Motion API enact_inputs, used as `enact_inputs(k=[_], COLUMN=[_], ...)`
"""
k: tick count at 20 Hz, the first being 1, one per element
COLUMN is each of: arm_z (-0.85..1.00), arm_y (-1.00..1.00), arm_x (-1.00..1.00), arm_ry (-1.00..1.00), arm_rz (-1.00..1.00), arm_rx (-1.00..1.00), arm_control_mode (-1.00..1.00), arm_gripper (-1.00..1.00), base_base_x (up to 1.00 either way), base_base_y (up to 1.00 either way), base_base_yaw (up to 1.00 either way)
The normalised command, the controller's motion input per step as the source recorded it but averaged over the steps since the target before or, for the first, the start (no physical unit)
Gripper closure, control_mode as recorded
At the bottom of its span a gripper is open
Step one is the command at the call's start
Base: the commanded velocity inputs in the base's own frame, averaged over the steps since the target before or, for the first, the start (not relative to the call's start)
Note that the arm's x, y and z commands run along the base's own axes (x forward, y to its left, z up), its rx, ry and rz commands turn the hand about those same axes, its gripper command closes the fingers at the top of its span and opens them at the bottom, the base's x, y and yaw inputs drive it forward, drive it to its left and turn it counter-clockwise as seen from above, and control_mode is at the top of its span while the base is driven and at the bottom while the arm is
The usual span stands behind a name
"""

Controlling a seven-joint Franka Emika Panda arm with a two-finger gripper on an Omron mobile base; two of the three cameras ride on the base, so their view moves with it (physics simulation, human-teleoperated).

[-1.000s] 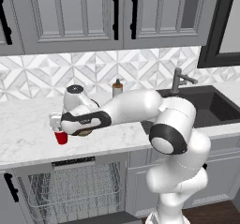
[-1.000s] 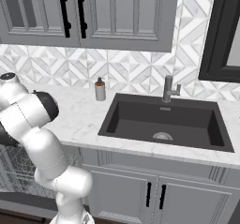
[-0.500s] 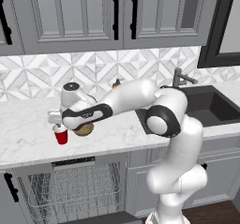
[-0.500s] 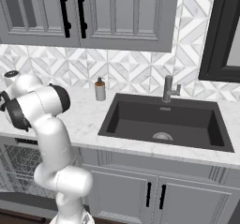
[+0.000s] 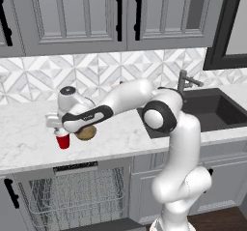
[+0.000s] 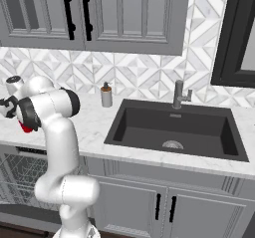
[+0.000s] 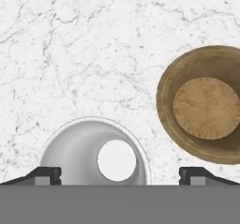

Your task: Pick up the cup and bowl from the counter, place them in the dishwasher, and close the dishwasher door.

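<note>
On the desk [image 5: 29, 138], left of the sink [image 6: 174, 127], we see the cup [image 5: 62, 141] standing upright with the bowl [image 5: 86, 133] just beside it on its right, the two apart. Our gripper [image 5: 57, 126] hangs directly over the cup, pointing down. From the hand view we look straight into the cup [image 7: 96, 153], white inside, with the finger tips [image 7: 44, 175] spread wide, one on each side of its rim and not touching it; the gripper stands open and holds nothing. The bowl [image 7: 205, 105] lies off to one side there. Below the desk edge, the dishwasher [image 5: 77, 196] shows its wire rack, the door let down. A soap bottle [image 6: 106, 94] stands near the sink by the wall.
</note>
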Motion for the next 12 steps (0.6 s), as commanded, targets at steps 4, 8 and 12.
enact_inputs(k=[4, 8, 12], arm_z=[-0.09, -0.10, -0.24], arm_y=[0.05, 0.00, -0.01], arm_x=[0.08, 0.00, 0.00], arm_ry=[0.01, 0.00, 0.00], arm_rz=[-0.01, 0.00, 0.00], arm_rx=[0.00, 0.00, 0.00], arm_control_mode=[-1.00, -1.00, -1.00], arm_gripper=[-1.00, -1.00, -1.00], base_base_x=[0.00, 0.00, 0.00], base_base_y=[0.00, 0.00, 0.00], base_base_yaw=[0.00, 0.00, 0.00])
